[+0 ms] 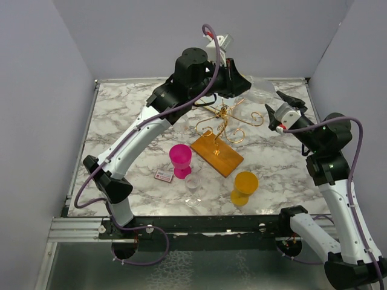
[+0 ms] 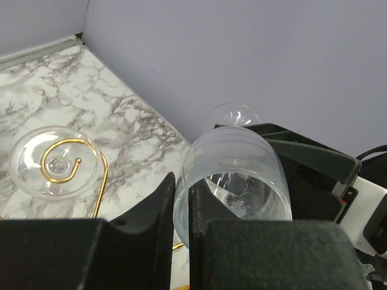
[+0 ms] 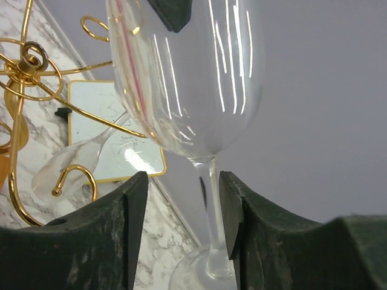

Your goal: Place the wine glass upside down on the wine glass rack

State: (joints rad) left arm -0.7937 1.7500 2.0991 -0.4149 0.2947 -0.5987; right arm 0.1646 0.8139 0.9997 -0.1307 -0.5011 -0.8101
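Note:
A clear wine glass (image 1: 261, 92) is held in the air at the back right, lying roughly sideways. My left gripper (image 1: 237, 81) is shut on its rim (image 2: 181, 199), one finger inside the bowl and one outside. My right gripper (image 1: 279, 107) is open, and its fingers (image 3: 130, 229) straddle the glass's stem (image 3: 211, 205) without gripping it; the stem stands nearer the right finger. The wine glass rack (image 1: 224, 124), gold wire on a wooden base (image 1: 216, 154), stands just left of the glass. Another clear glass (image 2: 54, 163) hangs upside down on one scroll.
A pink glass (image 1: 180, 158), a small clear glass (image 1: 193, 190) and an orange glass (image 1: 245, 186) stand in front of the rack. A small card (image 1: 163, 176) lies beside the pink glass. A gold-framed mirror (image 3: 115, 133) leans at the back wall behind the rack.

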